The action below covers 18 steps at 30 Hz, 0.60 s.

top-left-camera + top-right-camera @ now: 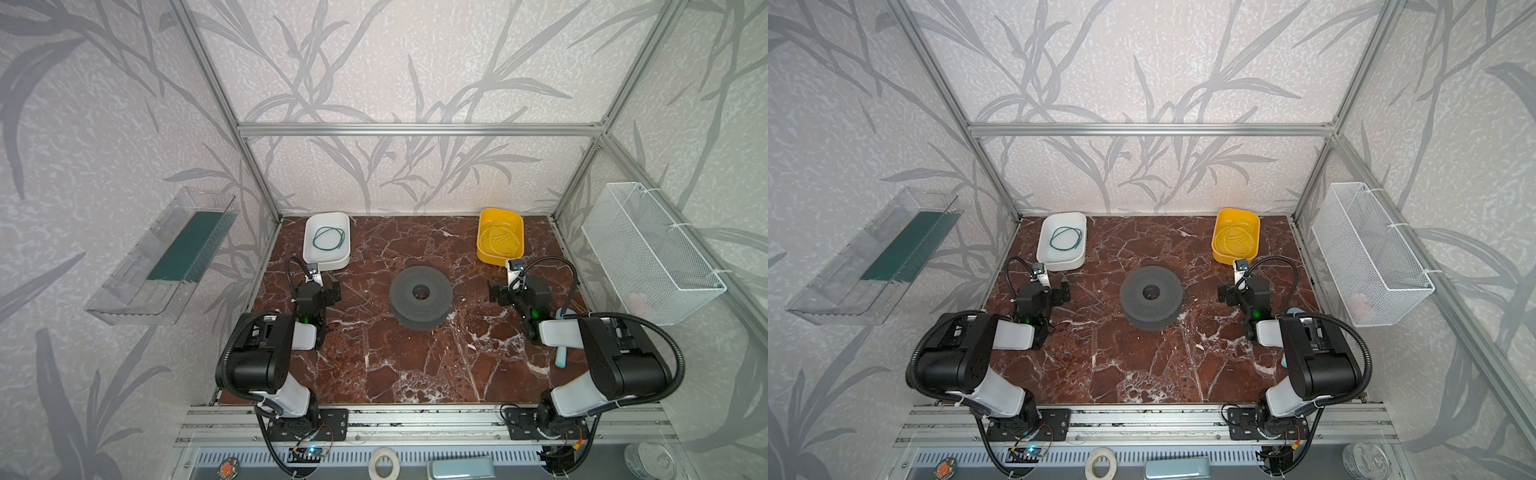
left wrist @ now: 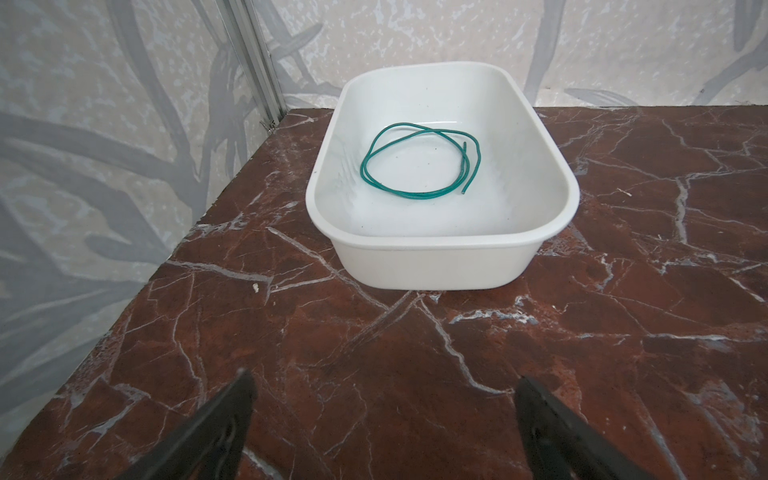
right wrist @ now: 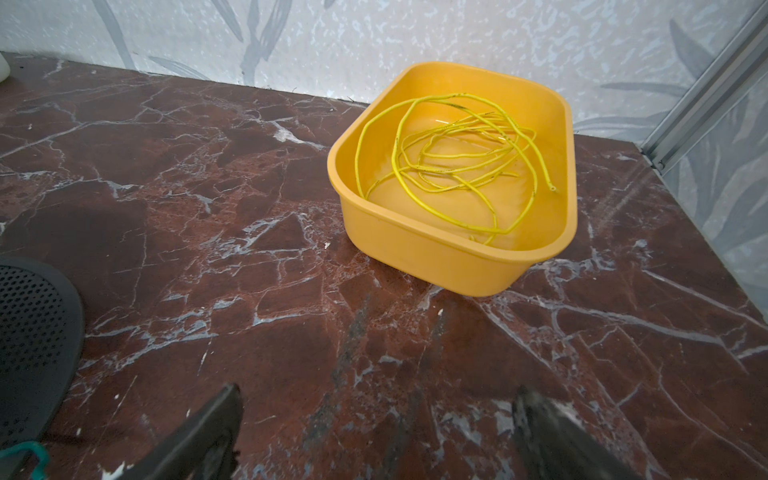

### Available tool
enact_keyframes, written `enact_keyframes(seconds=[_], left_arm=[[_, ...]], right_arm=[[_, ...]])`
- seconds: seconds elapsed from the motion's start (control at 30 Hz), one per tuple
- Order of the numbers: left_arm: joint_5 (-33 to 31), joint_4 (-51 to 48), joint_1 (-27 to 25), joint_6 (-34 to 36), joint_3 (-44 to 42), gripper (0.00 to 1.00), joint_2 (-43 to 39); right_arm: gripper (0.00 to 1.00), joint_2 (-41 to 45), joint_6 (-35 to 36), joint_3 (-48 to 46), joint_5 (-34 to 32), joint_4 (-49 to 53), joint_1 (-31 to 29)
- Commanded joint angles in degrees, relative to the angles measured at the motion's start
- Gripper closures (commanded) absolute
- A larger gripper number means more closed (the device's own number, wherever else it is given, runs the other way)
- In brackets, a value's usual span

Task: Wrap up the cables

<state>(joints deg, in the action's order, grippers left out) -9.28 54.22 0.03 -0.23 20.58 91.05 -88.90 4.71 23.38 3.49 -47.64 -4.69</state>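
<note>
Left wrist view | shows green cable lying in a loose loop inside white tub on tabletop, ahead of left pincer spread wide and empty | right wrist view | shows right pincer equally wide apart, gripping nothing, facing yellow tub of tangled yellow wires | both top views | place grey spool mid-tabletop

Both arms are folded at the elbow, wrists angled downward. The left gripper and right gripper are spread wide, fingers well apart.
</note>
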Motion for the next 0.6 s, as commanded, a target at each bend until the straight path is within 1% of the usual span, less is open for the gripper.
enact_keyframes(seconds=[0.0,0.3,0.57], left_arm=[[0.3,0.0,0.2,-1.3,1.0,0.01,-1.2],[0.3,0.0,0.3,-1.3,1.0,0.01,-1.3],[0.3,0.0,0.3,-1.3,1.1,0.01,-1.3]], right_arm=[[0.01,0.5,0.7,0.2,-0.7,-0.2,-0.3],[0.01,0.5,1.1,-0.2,-2.6,-0.8,-1.2],[0.01,0.5,1.1,-0.1,-2.6,-0.7,-1.2]])
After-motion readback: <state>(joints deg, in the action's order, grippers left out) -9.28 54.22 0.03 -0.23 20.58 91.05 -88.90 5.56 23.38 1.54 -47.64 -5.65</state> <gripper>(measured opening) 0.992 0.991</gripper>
